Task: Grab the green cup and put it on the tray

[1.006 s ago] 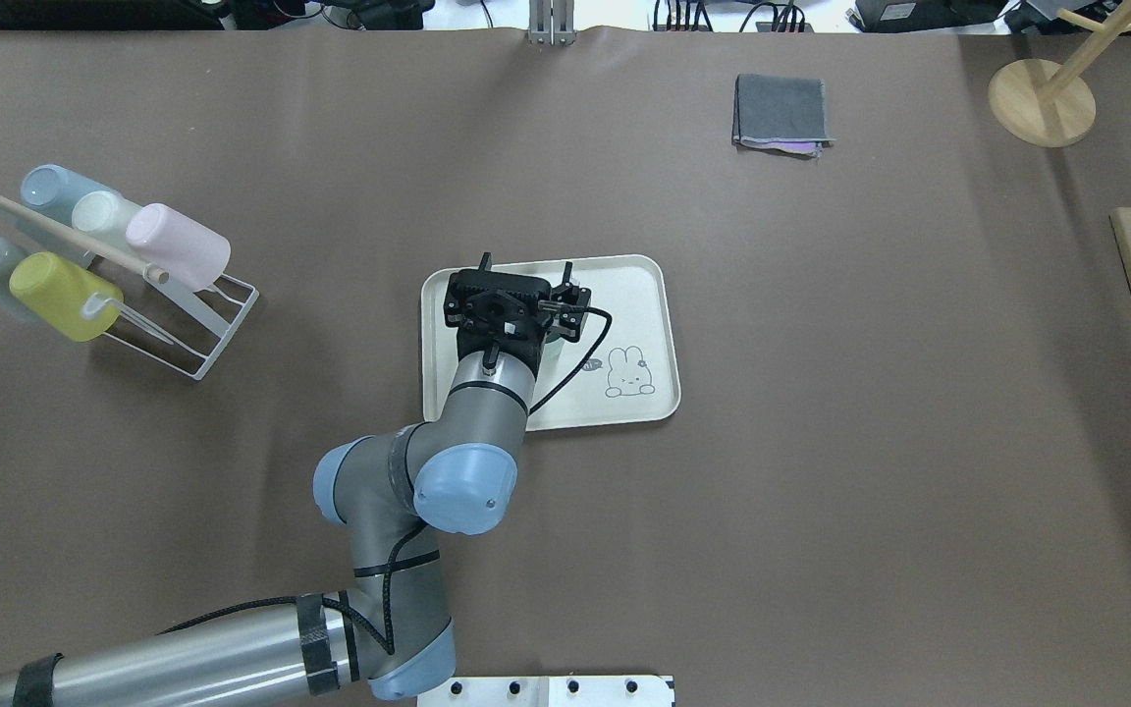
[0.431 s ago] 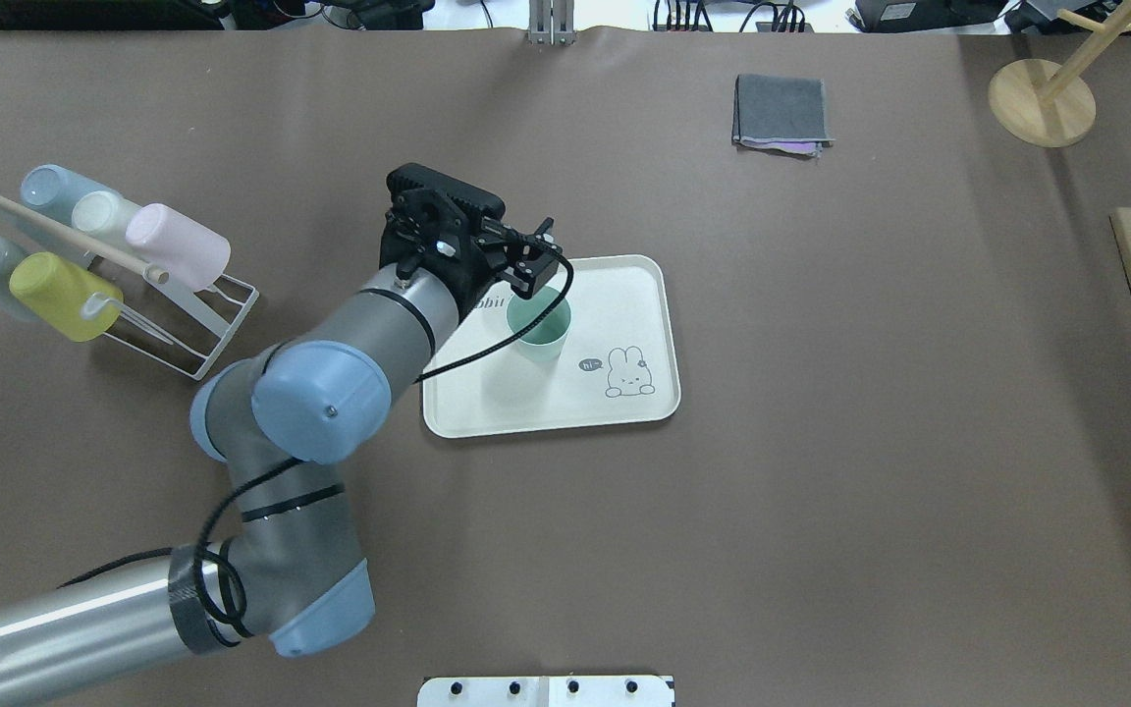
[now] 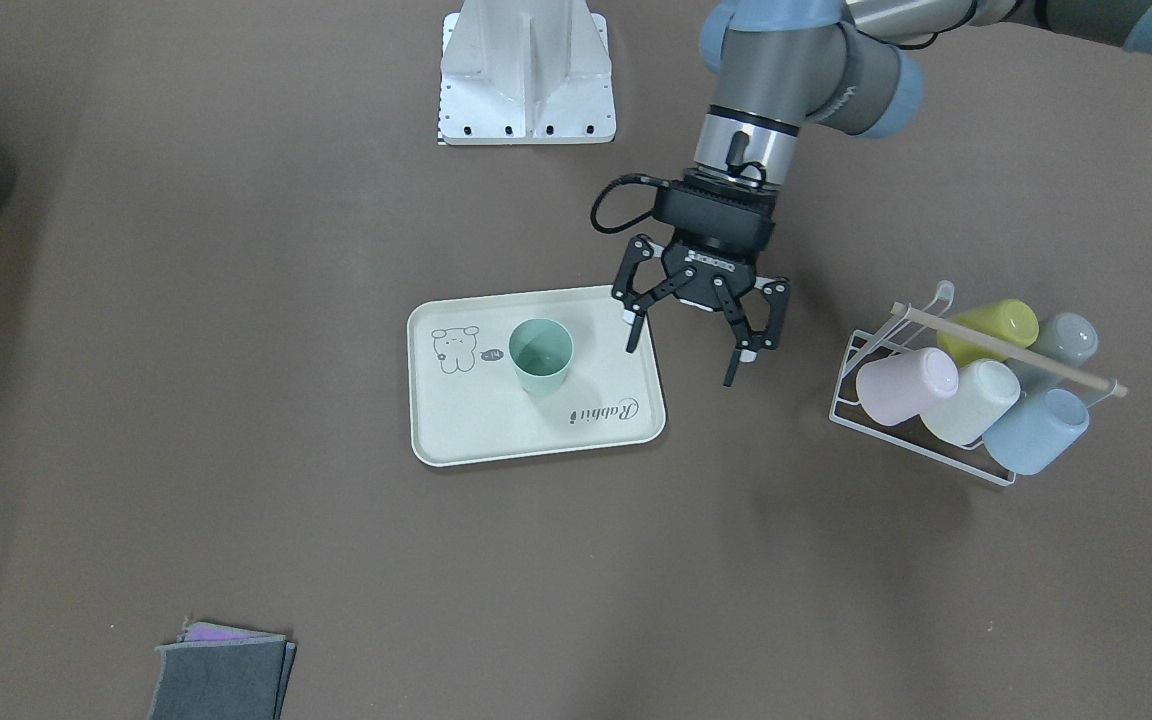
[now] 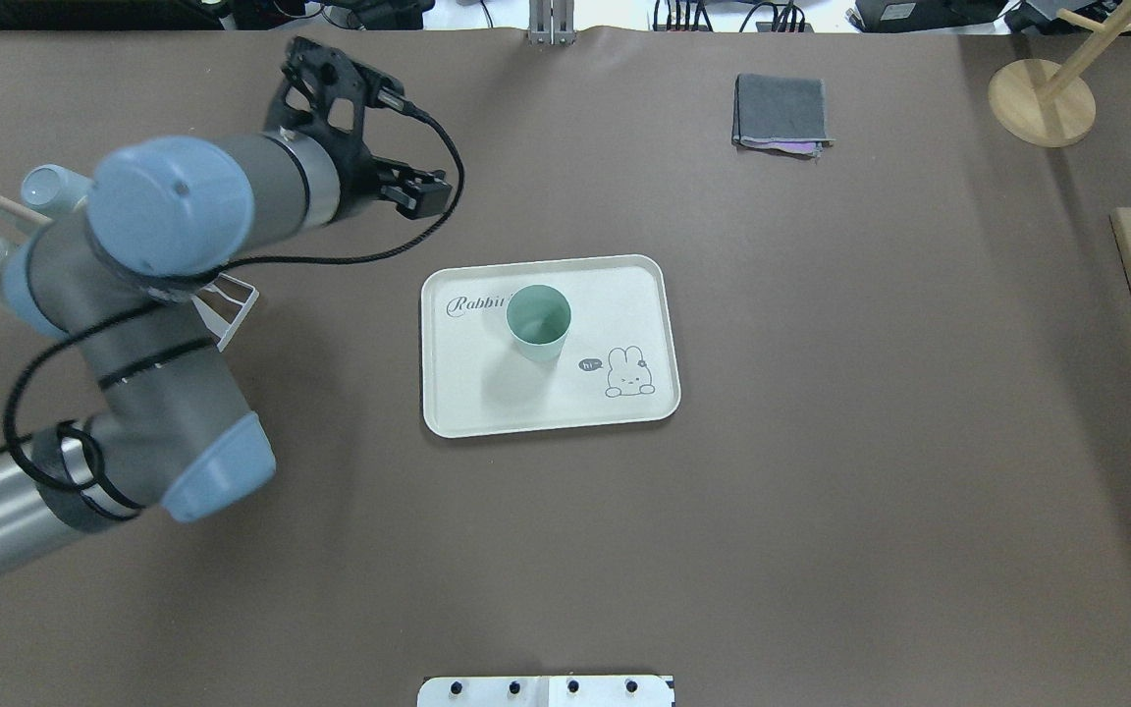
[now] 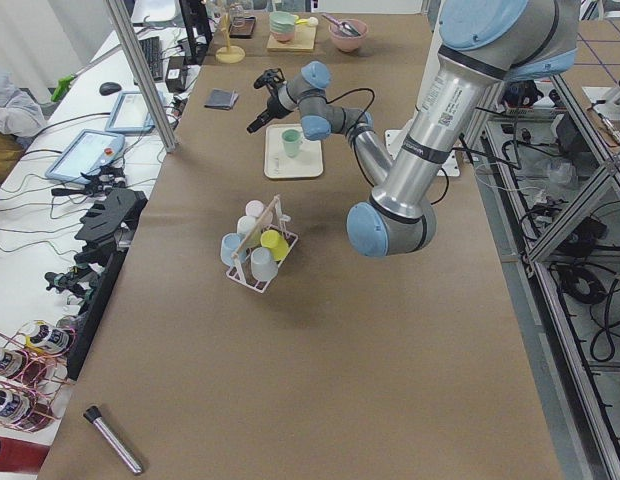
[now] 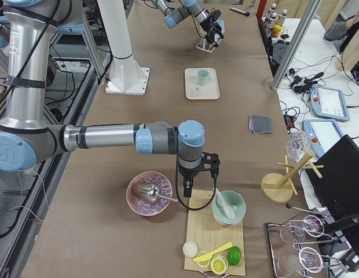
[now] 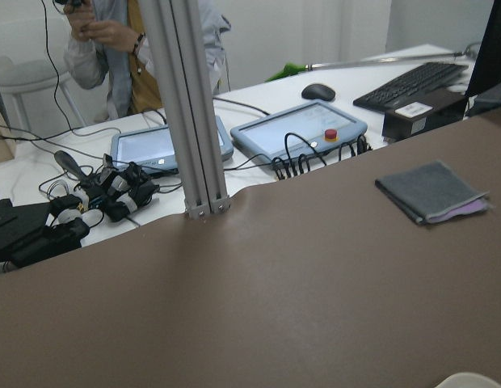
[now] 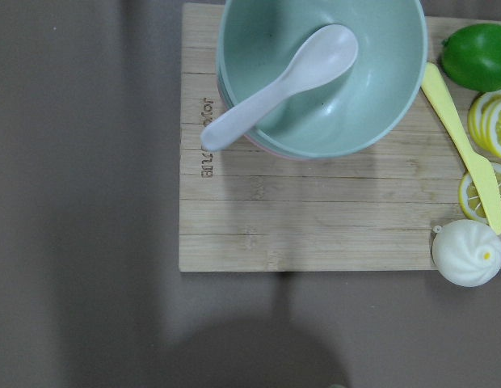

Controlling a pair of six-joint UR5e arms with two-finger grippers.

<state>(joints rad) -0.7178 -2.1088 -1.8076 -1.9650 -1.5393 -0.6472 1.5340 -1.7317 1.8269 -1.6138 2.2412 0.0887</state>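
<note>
Left hand (image 3: 686, 360) has backed off green cup (image 3: 541, 355)

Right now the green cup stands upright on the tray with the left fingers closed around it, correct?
No. The green cup stands upright on the tray, but the left fingers are open and apart from it, as the front-facing view shows.

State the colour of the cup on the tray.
The cup is pale mint green, clearest in the overhead exterior view.
</note>
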